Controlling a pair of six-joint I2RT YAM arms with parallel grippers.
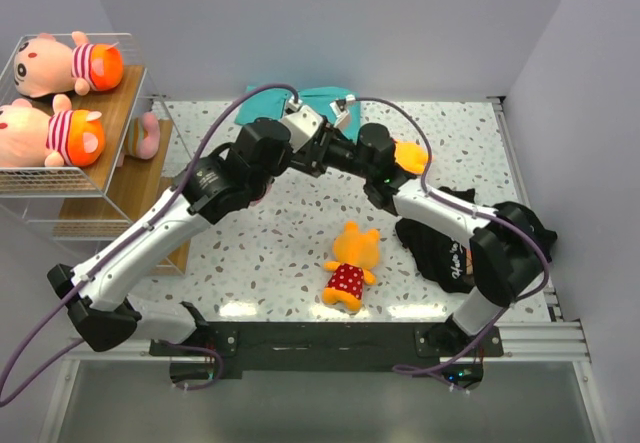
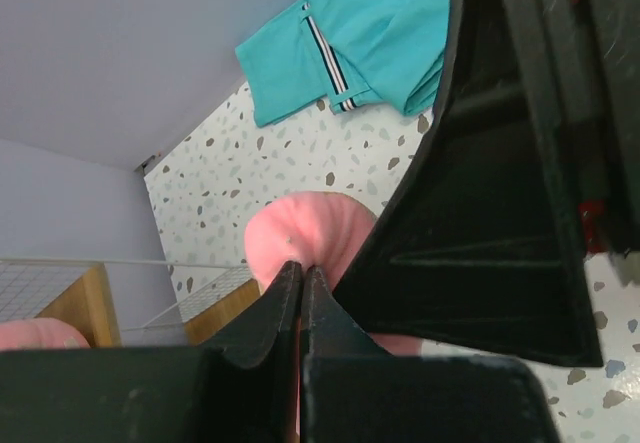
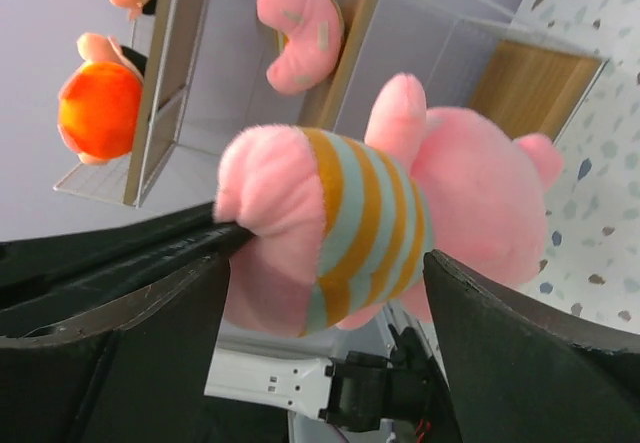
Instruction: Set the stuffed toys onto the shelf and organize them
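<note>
**A:** Where is the toy in hand, and how is it held?

**B:** A pink striped toy (image 3: 340, 233) is held aloft over the far middle of the tabletop, where the two arms meet. The left claw (image 2: 302, 271) is pinched tight on a small fold of its pink plush. The right claw (image 3: 330, 263) is spread wide, with one finger on each side of the toy. No contact by its pads can be made out.

**A:** What is called for, then?

**B:** A pass to the right arm is judged to be under way. The right claw should be closed on the toy before the left claw is opened. Only then should the toy be swung, slowly, toward the shelf (image 1: 130, 188) at the left edge.

**A:** And where on it?

**B:** The top tier is taken up by a pair of striped dolls (image 1: 55, 133), and a third doll (image 1: 145, 135) is seen on a lower board. Room appears to be left on the lower boards. The wire mesh should be cleared by the fingers before the toy is released.

**A:** What is left after that?

**B:** An orange toy (image 1: 350, 268) lies near the middle of the near edge and has yet to be shelved. The teal cloth (image 1: 310, 98) and the black garment (image 1: 440, 248) are to be left alone.
</note>
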